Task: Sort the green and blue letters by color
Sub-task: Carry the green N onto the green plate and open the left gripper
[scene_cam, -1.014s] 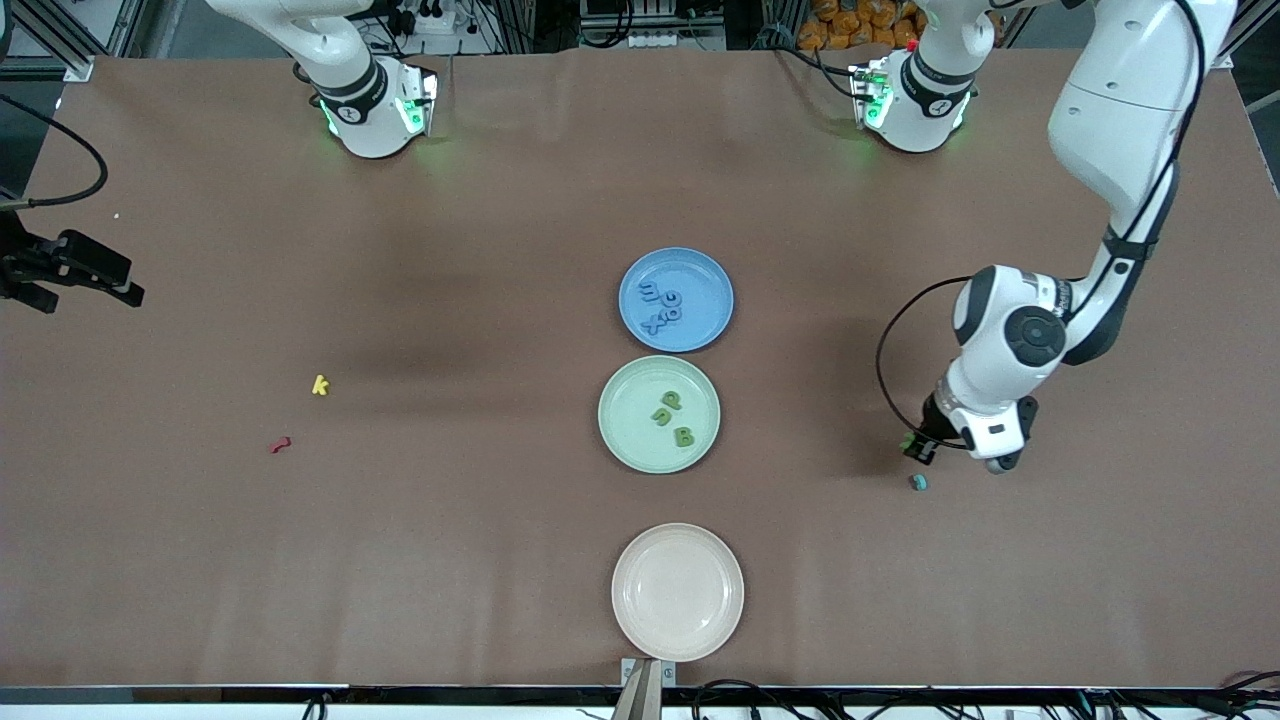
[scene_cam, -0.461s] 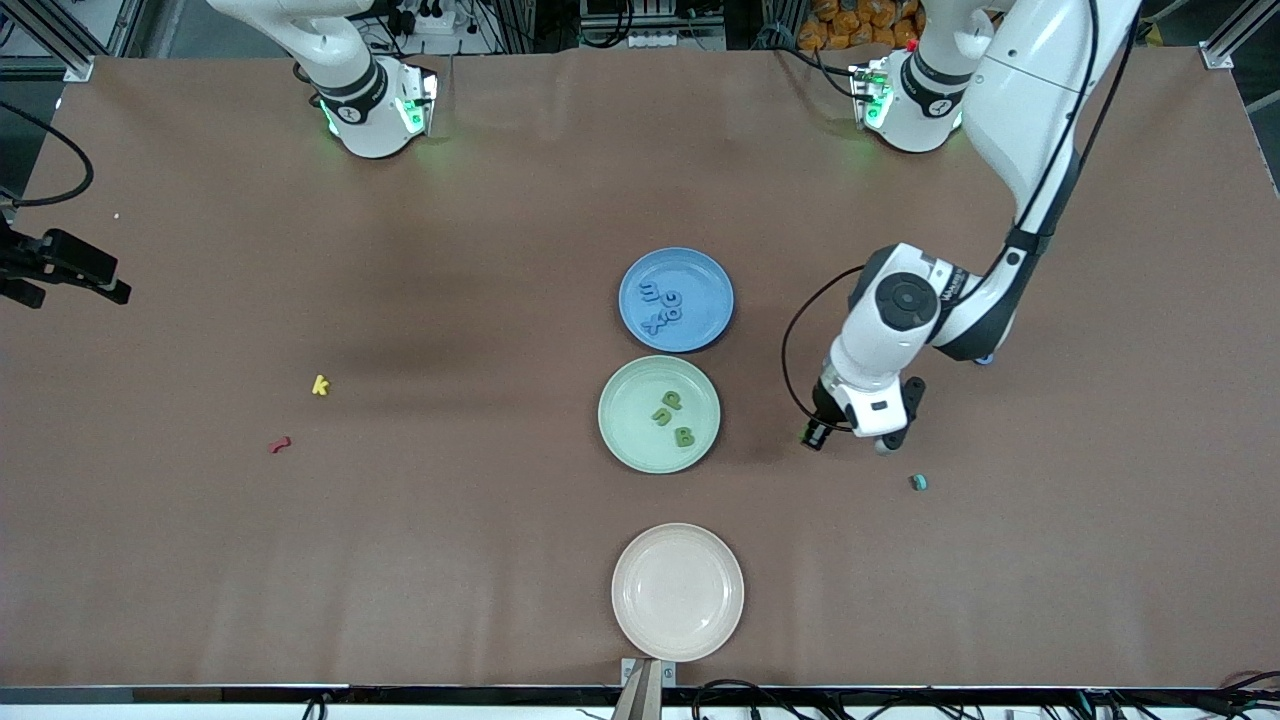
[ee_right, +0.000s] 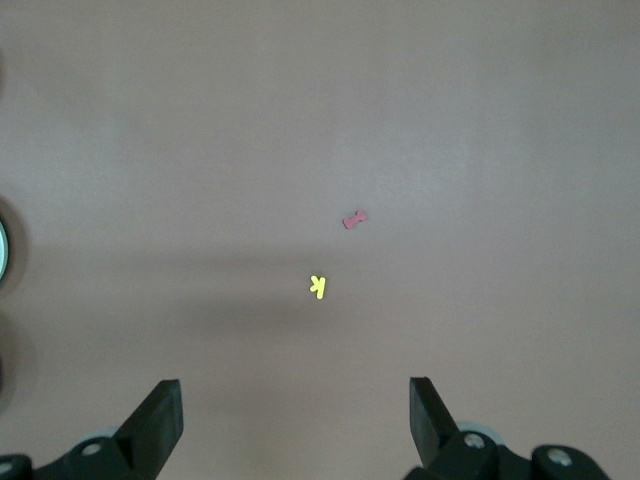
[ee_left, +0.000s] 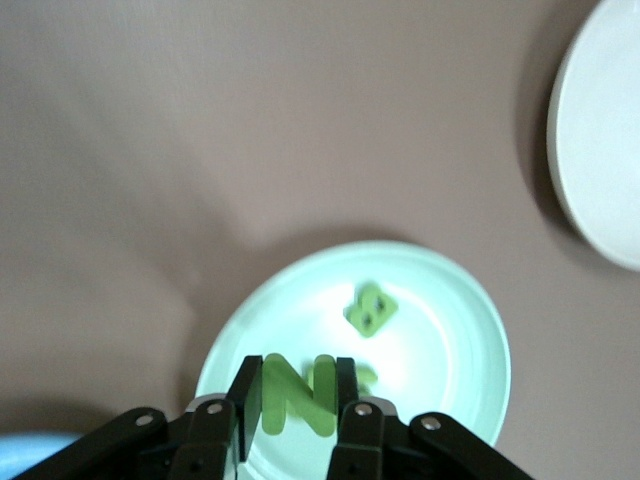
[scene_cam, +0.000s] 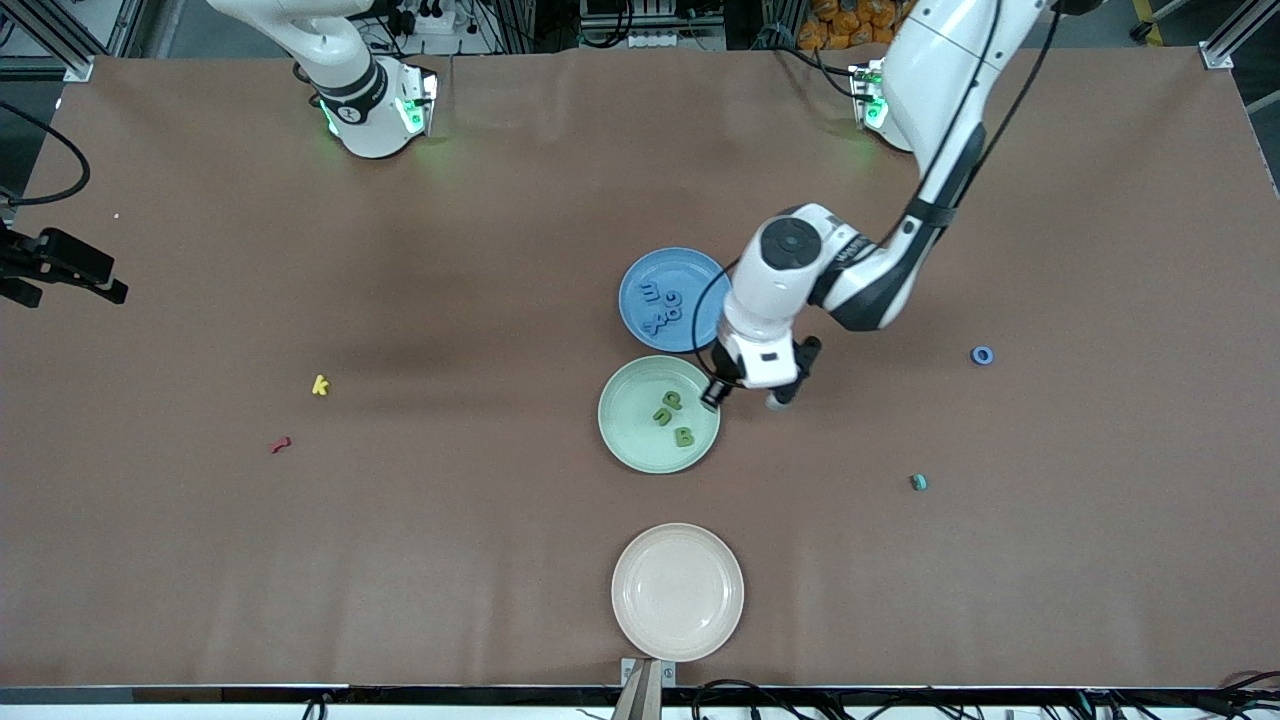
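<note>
The left tool (scene_cam: 712,396) hangs over the rim of the green plate (scene_cam: 625,440), on the side toward the left arm's end of the table, its fingers pinched on a green letter N (ee_left: 296,395) — the left wrist view shows the piece clamped upright between the two black pads. To do this step well, I'd judge the tool should travel a little further in over a bare part of the plate, come low, and only then let go, so the chunky piece drops flat and doesn't bounce off the rim or land on the green letters (scene_cam: 672,415) already lying there. A release from this height at the edge looks risky.

The blue plate (scene_cam: 640,330), next to it and farther from the front edge of the table, carries the blue letters (scene_cam: 662,306). One blue O (scene_cam: 982,355) lies loose on the table toward the left arm's end, and a small teal piece (scene_cam: 918,482) sits nearer the front edge.

The right tool (ee_right: 295,415) waits over the table's edge at the right arm's end, its fingers spread wide and empty.
</note>
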### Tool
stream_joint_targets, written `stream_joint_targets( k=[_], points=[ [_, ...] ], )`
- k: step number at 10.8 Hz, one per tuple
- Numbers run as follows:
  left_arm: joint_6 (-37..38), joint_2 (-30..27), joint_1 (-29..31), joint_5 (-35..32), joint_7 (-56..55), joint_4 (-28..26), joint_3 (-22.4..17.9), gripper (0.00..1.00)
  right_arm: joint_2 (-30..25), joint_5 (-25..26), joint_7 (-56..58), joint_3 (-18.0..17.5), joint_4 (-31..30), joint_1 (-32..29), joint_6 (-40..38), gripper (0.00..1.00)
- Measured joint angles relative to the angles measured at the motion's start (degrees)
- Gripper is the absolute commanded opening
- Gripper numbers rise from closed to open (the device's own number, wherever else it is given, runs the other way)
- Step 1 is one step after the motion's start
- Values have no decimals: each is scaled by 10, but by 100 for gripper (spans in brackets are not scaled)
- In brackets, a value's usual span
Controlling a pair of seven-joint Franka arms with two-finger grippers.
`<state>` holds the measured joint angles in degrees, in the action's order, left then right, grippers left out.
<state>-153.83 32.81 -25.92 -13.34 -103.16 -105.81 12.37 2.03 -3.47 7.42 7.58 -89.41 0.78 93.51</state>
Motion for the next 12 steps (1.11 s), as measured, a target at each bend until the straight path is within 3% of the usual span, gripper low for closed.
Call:
stream_joint_targets(
  k=[1,7,12],
  points=[
    [0,2,-18,0,-6,3,-1,100,-1,0,0,0,1,0,0,100],
    [87,9,-17,-2,-3,48,-19,100,-5,0,0,0,3,0,-6,100],
    [261,-4,110,-20,246,97,-25,100,-13,0,0,1,4,0,-14,100]
  ],
)
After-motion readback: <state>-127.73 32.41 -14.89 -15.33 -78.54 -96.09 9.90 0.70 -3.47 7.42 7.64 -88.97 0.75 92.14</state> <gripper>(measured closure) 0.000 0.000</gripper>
